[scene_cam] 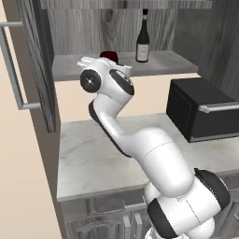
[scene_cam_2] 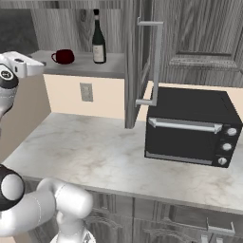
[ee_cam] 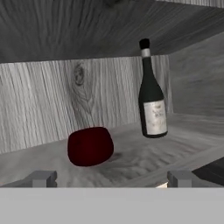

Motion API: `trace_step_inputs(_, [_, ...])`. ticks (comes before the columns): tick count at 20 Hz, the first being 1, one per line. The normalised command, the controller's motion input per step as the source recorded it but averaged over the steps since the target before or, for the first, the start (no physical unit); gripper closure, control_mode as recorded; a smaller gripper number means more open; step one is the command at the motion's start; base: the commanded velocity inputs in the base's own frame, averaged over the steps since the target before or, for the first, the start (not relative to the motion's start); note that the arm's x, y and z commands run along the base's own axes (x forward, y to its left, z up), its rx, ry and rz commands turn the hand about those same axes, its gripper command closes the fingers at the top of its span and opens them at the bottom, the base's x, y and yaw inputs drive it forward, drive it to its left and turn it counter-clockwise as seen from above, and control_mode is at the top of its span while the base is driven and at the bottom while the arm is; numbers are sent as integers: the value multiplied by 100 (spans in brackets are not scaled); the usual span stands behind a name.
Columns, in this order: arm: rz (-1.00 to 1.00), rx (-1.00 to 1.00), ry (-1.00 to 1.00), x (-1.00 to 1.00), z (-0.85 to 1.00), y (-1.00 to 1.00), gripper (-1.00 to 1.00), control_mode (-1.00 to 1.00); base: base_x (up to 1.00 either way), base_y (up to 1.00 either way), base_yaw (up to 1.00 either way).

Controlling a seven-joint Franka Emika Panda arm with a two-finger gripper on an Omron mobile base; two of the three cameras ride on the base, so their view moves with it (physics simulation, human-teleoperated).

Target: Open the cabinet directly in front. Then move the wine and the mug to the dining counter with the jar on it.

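Note:
The cabinet (scene_cam: pixel 39 60) stands with both doors swung wide, its right door (scene_cam_2: pixel 135 61) edge-on. On its shelf (scene_cam_2: pixel 80 66) stands the wine (ee_cam: pixel 152 105), a tall dark bottle with a whitish label, also seen from the bases (scene_cam: pixel 143 39) (scene_cam_2: pixel 98 40). The dark red mug (ee_cam: pixel 89 146) sits left of the bottle (scene_cam_2: pixel 63 56), half hidden behind my hand in the left base view (scene_cam: pixel 109 56). My gripper (ee_cam: pixel 111 179) is open at the shelf's front edge, a short way before the mug, with nothing between its fingers. The dining counter and the jar are out of view.
A black toaster oven (scene_cam_2: pixel 190 128) (scene_cam: pixel 200 109) sits on the marble worktop (scene_cam_2: pixel 95 152) below the cabinet, at the right. The left door's bar handle (scene_cam: pixel 11 65) juts out at the left. A wall outlet (scene_cam_2: pixel 86 92) is under the shelf.

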Motion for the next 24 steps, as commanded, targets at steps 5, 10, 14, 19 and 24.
trace_step_inputs(5, [-4,0,7,55,0,17,-100,-100,0,0,0])
trace_step_inputs(10, [-5,-4,7,49,0,35,-100,-100,0,0,0])
trace_step_inputs(14, [-3,-8,6,37,0,23,-100,-100,0,0,0])
trace_step_inputs(19, [-3,-2,4,4,0,0,-100,-100,0,0,0])
trace_step_inputs(24, [-3,0,0,4,0,0,-100,-100,0,0,0])
